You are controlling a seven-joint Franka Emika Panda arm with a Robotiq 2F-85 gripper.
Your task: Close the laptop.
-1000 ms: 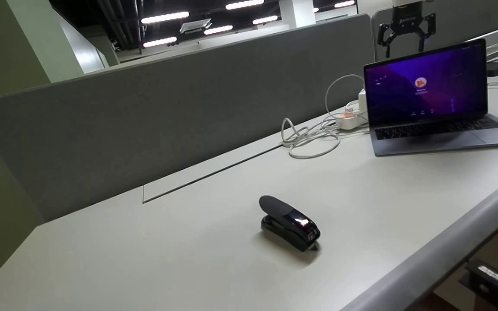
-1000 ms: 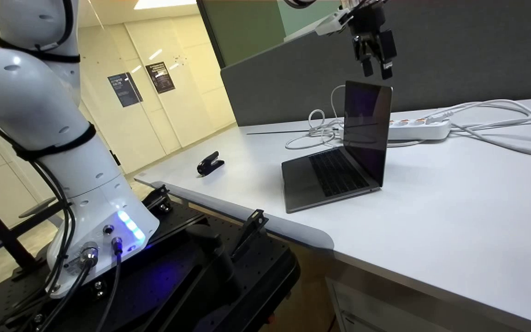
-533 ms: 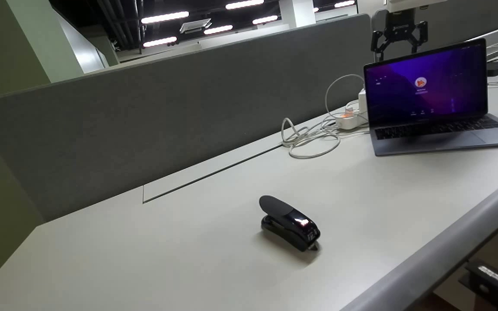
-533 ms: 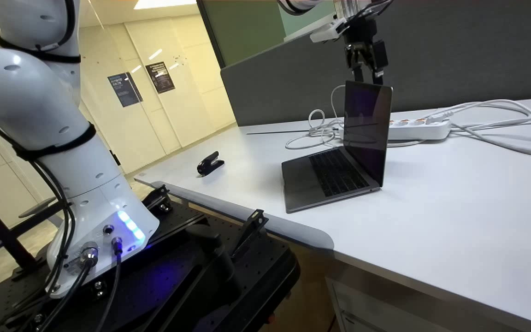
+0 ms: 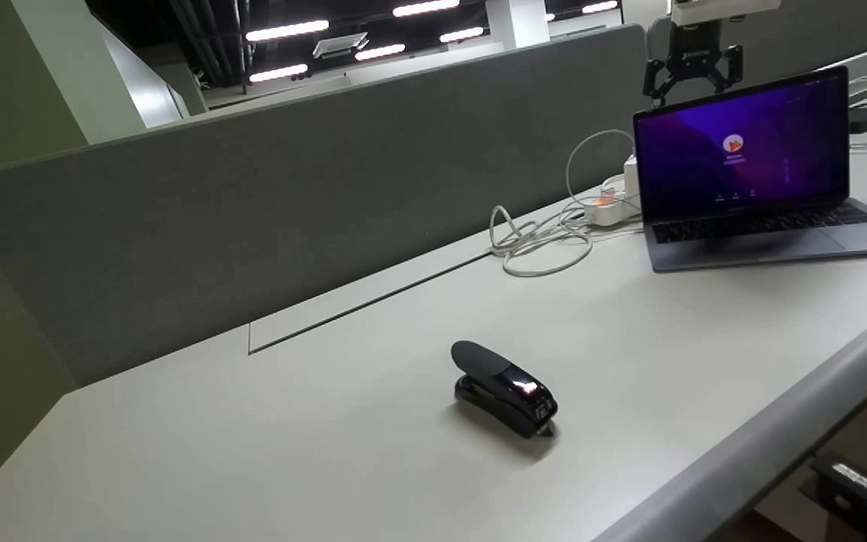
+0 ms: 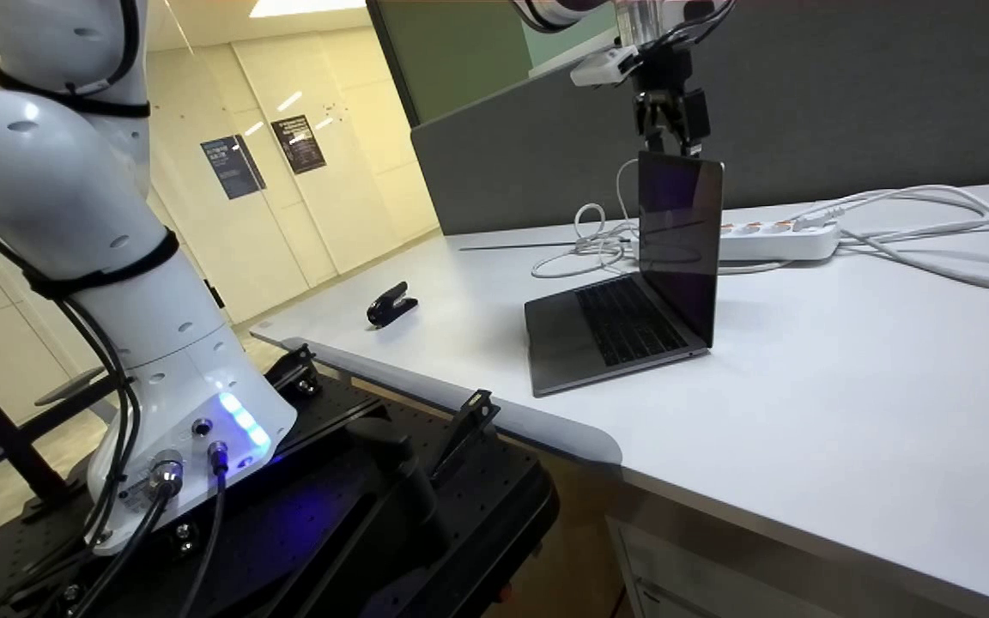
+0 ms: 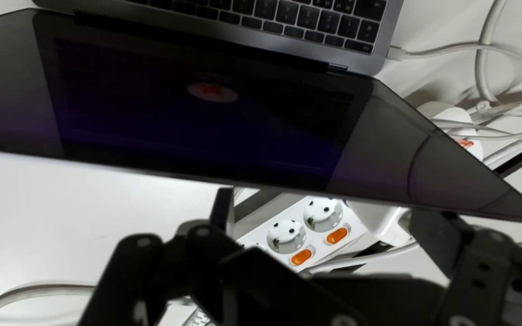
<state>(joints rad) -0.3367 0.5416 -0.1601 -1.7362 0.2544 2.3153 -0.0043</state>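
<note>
My pincer (image 7: 329, 222): spread wide, gripping nothing, just behind the top of the screen (image 5: 749, 150) | laptop (image 6: 632, 300): open, near the grey edge of the table (image 6: 855, 378)

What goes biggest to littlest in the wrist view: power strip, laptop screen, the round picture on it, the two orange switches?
1. Laptop screen
2. Power strip, partly hidden
3. Round picture
4. Orange switches: the two look alike, so they tie
</note>
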